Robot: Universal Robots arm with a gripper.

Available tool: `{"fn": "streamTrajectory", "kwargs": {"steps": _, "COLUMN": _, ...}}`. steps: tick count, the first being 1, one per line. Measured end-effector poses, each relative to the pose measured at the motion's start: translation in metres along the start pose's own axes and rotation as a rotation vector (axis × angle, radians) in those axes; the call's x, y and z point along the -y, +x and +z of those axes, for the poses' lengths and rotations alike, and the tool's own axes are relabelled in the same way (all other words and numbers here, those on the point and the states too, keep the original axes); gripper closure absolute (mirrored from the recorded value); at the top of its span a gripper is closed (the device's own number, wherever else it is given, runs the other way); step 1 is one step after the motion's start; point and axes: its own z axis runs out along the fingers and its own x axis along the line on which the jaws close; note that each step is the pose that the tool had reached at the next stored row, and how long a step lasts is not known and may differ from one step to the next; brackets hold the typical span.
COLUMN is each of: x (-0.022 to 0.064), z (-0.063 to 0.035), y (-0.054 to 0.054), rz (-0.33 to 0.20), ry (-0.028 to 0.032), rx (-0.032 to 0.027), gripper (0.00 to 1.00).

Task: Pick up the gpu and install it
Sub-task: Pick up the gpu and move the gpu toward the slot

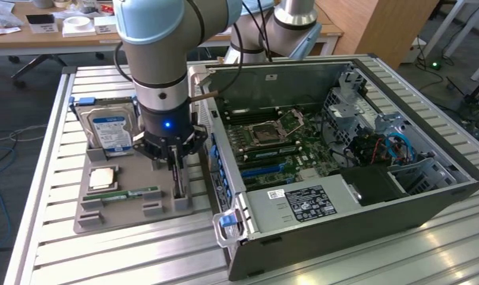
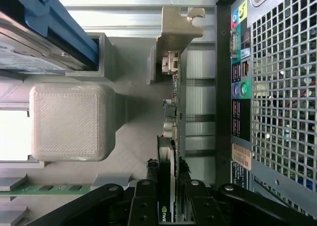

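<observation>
The gpu (image 1: 178, 183) stands on edge in a slot of the grey holder tray (image 1: 104, 218), at the tray's side nearest the computer case. My gripper (image 1: 175, 157) comes straight down onto it. In the wrist view the card (image 2: 173, 122) runs away from me, its silver bracket (image 2: 178, 23) at the far end beside a grey holder block. The gripper (image 2: 169, 198) is shut on the card's near end, with a black finger (image 2: 144, 201) pressed against each face. The card's lower edge still sits in the tray slot.
The open computer case (image 1: 343, 196) lies to the exterior view's right of the tray, its motherboard (image 1: 279, 142) exposed; its rear panel (image 2: 277, 87) runs close along the card. In the tray stand a hard drive (image 1: 111, 133), a processor (image 1: 103, 177) and a memory stick (image 1: 132, 193).
</observation>
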Motion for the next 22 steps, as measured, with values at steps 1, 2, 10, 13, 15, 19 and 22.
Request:
{"fn": "streamTrajectory", "kwargs": {"steps": 1, "x": -0.0001, "z": -0.0012, "y": 0.000, "rz": 0.000, "ry": 0.0001, "rx": 0.0000, "gripper": 0.74}}
{"fn": "streamTrajectory", "kwargs": {"steps": 2, "x": -0.0001, "z": -0.0026, "y": 0.000, "rz": 0.000, "ry": 0.0001, "rx": 0.0000, "gripper": 0.74}}
{"fn": "streamTrajectory", "kwargs": {"steps": 10, "x": -0.0009, "z": -0.0231, "y": -0.001, "rz": 0.000, "ry": 0.0000, "rx": 0.0000, "gripper": 0.74}}
{"fn": "streamTrajectory", "kwargs": {"steps": 13, "x": -0.0013, "z": -0.0330, "y": -0.001, "rz": 0.000, "ry": -0.0001, "rx": 0.0001, "gripper": 0.74}}
{"fn": "streamTrajectory", "kwargs": {"steps": 15, "x": -0.0016, "z": -0.0402, "y": -0.001, "rz": 0.000, "ry": 0.0000, "rx": 0.0000, "gripper": 0.74}}
{"fn": "streamTrajectory", "kwargs": {"steps": 19, "x": -0.0022, "z": -0.0552, "y": -0.002, "rz": 0.000, "ry": 0.0000, "rx": 0.0001, "gripper": 0.74}}
{"fn": "streamTrajectory", "kwargs": {"steps": 22, "x": -0.0027, "z": -0.0668, "y": -0.002, "rz": 0.000, "ry": 0.0001, "rx": 0.0000, "gripper": 0.74}}
